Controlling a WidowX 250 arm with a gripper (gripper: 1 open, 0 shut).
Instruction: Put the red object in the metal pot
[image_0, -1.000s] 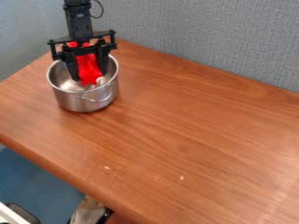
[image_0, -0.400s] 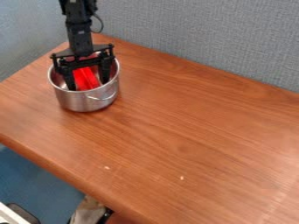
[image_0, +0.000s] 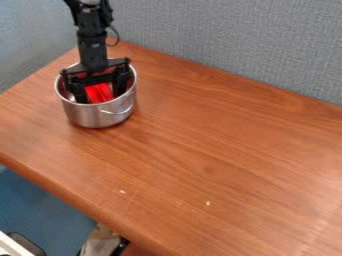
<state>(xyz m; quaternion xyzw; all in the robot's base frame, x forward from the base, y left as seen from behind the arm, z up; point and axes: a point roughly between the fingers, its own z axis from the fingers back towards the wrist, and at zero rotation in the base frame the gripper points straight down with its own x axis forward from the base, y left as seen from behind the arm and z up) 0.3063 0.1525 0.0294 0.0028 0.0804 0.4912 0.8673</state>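
Your jaws, first: the gripper (image_0: 99, 93) is down inside the pot's mouth, its two dark fingers standing spread, one toward nine o'clock and one toward three, with red showing in the gap. No firm pinch to be seen; you look to have let go, though the fingertips sink too deep among the shadows to rule out a light touch. Between them, the red object (image_0: 100, 92) sits within the rim, inside the metal pot (image_0: 100, 115); its lower end is hidden, so you cannot tell whether it rests flat on the bottom or leans on the wall. Outward again: the pot stands upright on the wooden table (image_0: 214, 150), toward ten o'clock in your view, its thin handle on the side facing you, around five o'clock on the pot. The arm rises from it toward twelve, the grey wall (image_0: 241, 45) behind. Progress, as you may judge it: carry done, placing done, release very likely done. Left for you: lift clear, straight up toward twelve, jaws kept wide. Watch the fingers near the rim; a sideways drift could snag the pot or drag the red piece up with you. Once out, check that it stays in.
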